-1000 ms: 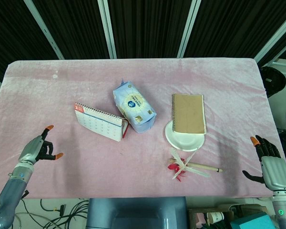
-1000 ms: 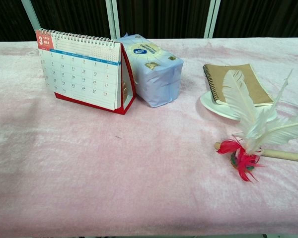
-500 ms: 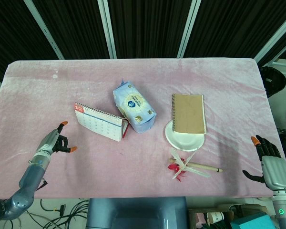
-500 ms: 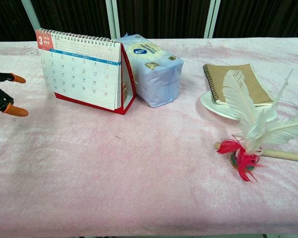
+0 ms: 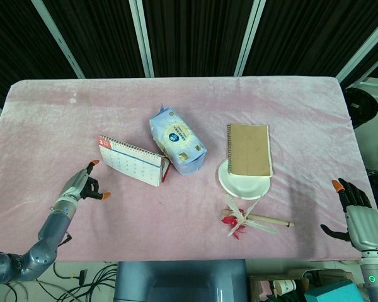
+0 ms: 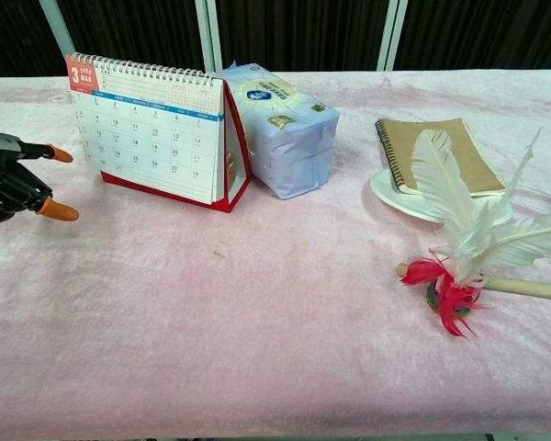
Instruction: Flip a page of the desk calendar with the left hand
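We see the left robot hand [image 5: 83,186] empty, fingers spread – apparently poised to catch a page – just beside the upright desk calendar [image 5: 131,160].

Your head view looks steeply down from high above the near edge, taking in the whole table [image 5: 290,100] out to the far edge and dark wall panels behind. Your chest view sits low and close at the near edge (looking down at a slant on the cloth), facing the far edge. Both share the table's middle.
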Robot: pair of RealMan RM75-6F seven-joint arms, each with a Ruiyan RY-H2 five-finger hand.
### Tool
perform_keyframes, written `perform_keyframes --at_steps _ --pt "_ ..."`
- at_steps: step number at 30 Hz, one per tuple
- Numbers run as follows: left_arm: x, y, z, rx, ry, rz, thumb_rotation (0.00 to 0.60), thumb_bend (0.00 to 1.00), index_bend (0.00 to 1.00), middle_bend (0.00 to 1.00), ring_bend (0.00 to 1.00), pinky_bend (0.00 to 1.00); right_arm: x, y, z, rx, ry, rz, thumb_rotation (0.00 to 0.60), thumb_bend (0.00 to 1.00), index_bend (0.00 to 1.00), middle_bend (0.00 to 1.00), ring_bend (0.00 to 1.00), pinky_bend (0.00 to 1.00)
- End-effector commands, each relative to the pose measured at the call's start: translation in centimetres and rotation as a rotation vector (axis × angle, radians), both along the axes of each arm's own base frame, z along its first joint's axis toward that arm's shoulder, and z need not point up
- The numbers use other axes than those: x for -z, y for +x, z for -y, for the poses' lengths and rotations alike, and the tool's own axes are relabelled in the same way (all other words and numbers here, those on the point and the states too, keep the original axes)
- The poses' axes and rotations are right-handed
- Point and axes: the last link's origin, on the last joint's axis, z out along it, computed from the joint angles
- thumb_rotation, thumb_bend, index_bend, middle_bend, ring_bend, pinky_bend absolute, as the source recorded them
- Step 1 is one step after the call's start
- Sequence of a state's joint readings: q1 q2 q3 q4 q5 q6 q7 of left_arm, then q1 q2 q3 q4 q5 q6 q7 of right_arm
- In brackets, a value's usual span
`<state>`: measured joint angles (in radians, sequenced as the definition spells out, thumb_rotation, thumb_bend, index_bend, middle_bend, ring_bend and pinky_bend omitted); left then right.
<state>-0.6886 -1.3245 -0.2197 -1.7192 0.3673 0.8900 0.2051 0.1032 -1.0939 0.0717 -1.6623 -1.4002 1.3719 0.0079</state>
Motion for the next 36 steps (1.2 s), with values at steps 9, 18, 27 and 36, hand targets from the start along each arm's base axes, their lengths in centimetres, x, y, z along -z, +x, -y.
perform_keyframes --at_steps 9,18,27,36 --pt "0.7 0.9 -0.1 0.024 -0.020 -0.005 0.600 0.19 0.00 0.76 0.79 0.76 0.0 0.0 0.0 -0.001 0.000 0.001 0.600 0.09 0.00 0.00 0.00 0.07" --pt "1.1 1.5 -0.4 0.035 -0.022 0.000 0.600 0.19 0.00 0.76 0.79 0.76 -0.1 0.0 0.0 -0.002 -0.002 0.002 0.600 0.09 0.00 0.00 0.00 0.07" --pt "1.3 2.1 -0.1 0.053 -0.035 0.004 0.600 0.19 0.00 0.76 0.79 0.76 0.0 0.0 -0.1 -0.002 -0.001 0.002 0.600 0.09 0.00 0.00 0.00 0.07" --pt "1.1 2.6 -0.1 0.070 -0.026 0.007 0.600 0.19 0.00 0.76 0.79 0.76 0.0 0.0 -0.1 -0.006 0.000 0.002 0.600 0.09 0.00 0.00 0.00 0.07"
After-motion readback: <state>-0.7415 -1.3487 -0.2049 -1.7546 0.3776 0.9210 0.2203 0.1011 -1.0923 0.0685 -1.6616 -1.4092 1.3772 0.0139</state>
